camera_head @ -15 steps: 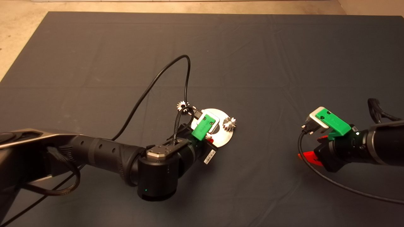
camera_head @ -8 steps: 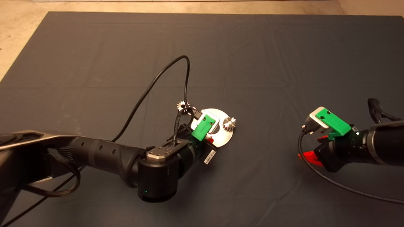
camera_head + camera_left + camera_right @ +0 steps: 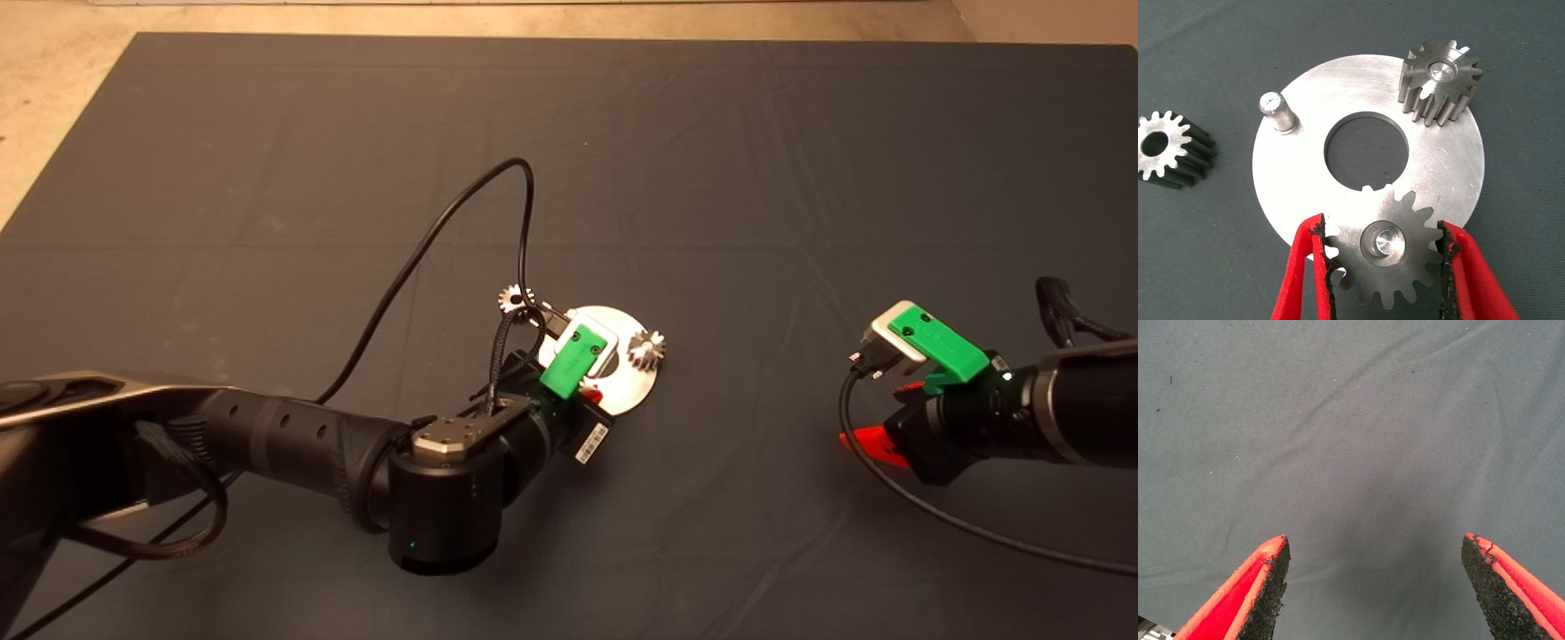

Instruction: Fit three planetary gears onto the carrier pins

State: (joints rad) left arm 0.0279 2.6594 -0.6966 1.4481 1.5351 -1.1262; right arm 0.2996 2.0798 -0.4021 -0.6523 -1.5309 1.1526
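Wide dark grey cloth mat (image 3: 800, 160), faintly creased, filling nearly the whole frame. Pale beige speckled floor (image 3: 53, 98) showing along the top edge and in the upper left and upper right corners. Soft, even light overall.

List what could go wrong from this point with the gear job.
1. The left gripper brackets the second gear, already down on its pin. The pads sit close to the teeth, so lifting away may drag it off.
2. The third gear lies on the mat beside the disc; reaching for it could nudge the disc.
3. The bare pin stands near the seated gear, leaving little room for the fingers.
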